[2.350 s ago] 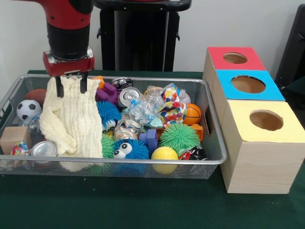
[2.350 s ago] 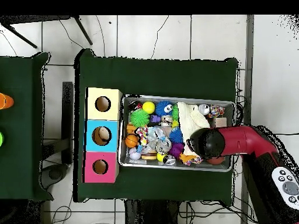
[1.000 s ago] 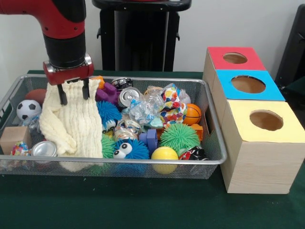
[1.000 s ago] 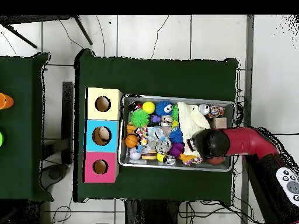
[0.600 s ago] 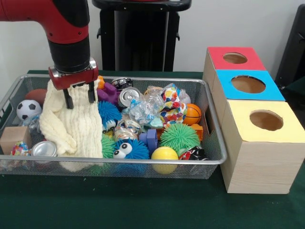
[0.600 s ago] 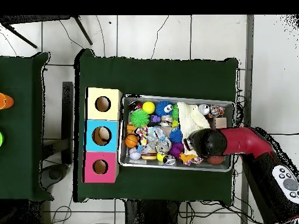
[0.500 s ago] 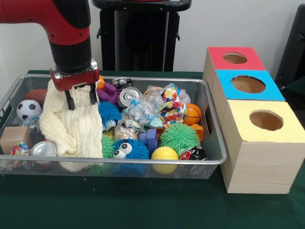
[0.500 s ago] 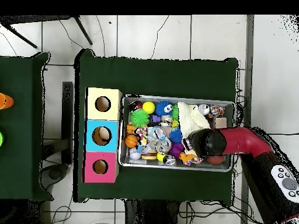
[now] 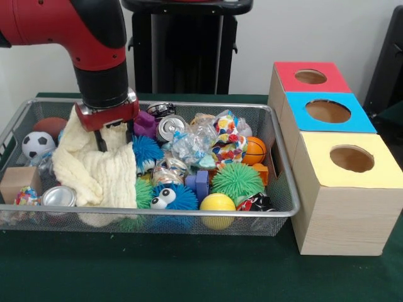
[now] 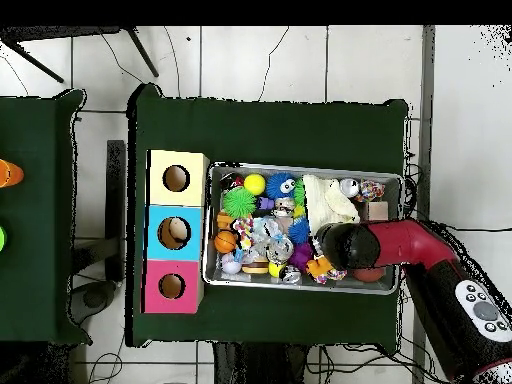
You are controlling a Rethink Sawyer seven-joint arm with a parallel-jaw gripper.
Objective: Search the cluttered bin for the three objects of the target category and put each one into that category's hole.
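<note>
Lighting is even and diffuse in both views, reads as overhead room light. Front view is bright, no blown-out areas. The white wall at 12 o'clock is flat, with no hard shadows on it. A soft shadow sits under the bin (image 9: 277, 214) on the green tabletop (image 9: 189, 270), and another at the base of the wooden boxes (image 9: 340, 214) at 4 o'clock. Small specular glints show on the silver cans (image 9: 169, 128) and crinkled plastic wrap (image 9: 189, 143). My arm (image 9: 94, 38) has a mild sheen at 11 o'clock. Focus is decent across the frame. Overhead view is softer; small items in the bin blur together. White floor tiles (image 10: 260, 60) are bright, not clipped. No obvious edge distortion.
</note>
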